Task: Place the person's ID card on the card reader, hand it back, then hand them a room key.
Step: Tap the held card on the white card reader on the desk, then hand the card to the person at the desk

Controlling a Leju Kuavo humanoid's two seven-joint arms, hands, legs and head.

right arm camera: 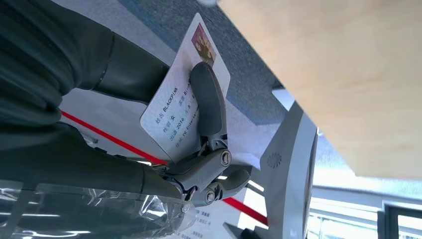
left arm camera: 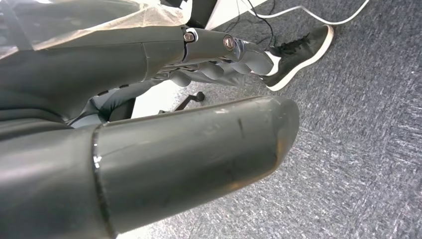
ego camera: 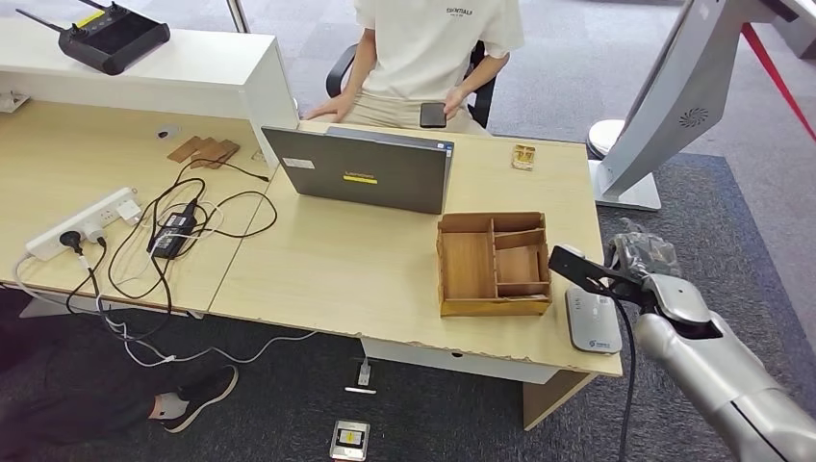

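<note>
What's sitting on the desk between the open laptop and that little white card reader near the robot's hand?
A wooden tray with several compartments lies between the laptop and the card reader, as the head view shows.

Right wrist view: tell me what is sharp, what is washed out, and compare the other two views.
Right wrist view: the ID card pinched by the right hand is sharp, its print partly readable; the window behind is blown out. Left wrist view: the left hand fills the foreground, soft and dim. Head view: even light, the desk crisp.
</note>
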